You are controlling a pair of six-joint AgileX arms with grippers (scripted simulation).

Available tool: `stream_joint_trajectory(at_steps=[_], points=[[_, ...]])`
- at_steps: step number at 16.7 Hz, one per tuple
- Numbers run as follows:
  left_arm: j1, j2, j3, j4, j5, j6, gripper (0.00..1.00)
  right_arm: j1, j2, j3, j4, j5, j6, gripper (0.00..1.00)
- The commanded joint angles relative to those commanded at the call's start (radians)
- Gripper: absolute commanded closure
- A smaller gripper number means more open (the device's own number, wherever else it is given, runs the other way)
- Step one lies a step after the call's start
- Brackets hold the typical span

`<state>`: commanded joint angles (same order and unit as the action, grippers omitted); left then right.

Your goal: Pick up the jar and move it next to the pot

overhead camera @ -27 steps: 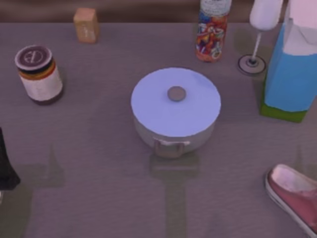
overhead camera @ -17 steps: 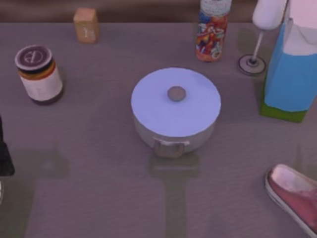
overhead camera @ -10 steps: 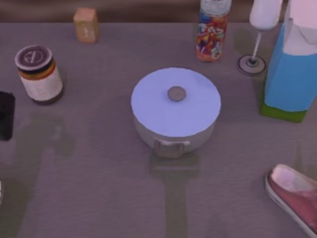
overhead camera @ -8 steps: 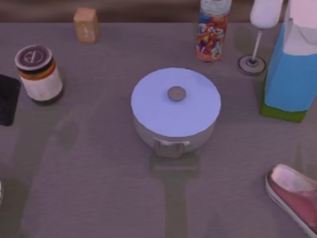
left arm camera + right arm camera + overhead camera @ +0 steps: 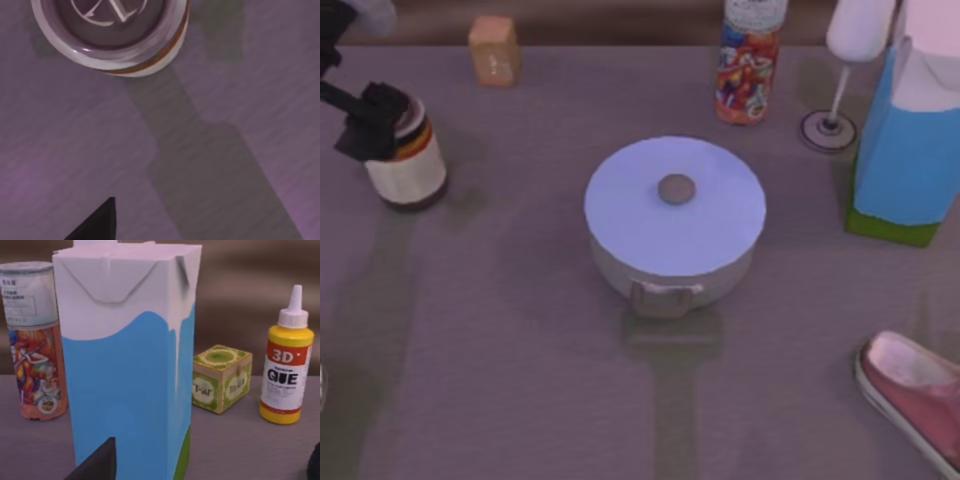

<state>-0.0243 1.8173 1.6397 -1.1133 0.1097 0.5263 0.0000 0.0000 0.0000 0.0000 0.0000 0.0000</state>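
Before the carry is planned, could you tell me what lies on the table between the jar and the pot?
Nothing: in the top view the table between the jar and the pot is bare.

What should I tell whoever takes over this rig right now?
Left hand: above the jar at the table's far left, covering its lid in the top view. In the left wrist view the jar's lid sits below the camera and only one dark fingertip shows, so I can't tell how the fingers are set.
Right hand: only a dark fingertip shows in its wrist view, facing the blue and white carton; parked.
Pot: mid-table, lid on.
Done: the reach to the jar.
Left: grip the jar, lift it, set it down beside the pot.
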Motion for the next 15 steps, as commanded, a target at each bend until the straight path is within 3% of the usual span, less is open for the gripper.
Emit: stream_joint_trajectory(at_steps=[9, 15], points=[[0.019, 0.622, 0.716, -0.316, -0.024, 0.202, 0.00, 0.000, 0.000, 0.000, 0.000, 0.000, 0.000, 0.00], [0.025, 0.743, 0.902, -0.367, -0.033, 0.246, 0.00, 0.000, 0.000, 0.000, 0.000, 0.000, 0.000, 0.00]])
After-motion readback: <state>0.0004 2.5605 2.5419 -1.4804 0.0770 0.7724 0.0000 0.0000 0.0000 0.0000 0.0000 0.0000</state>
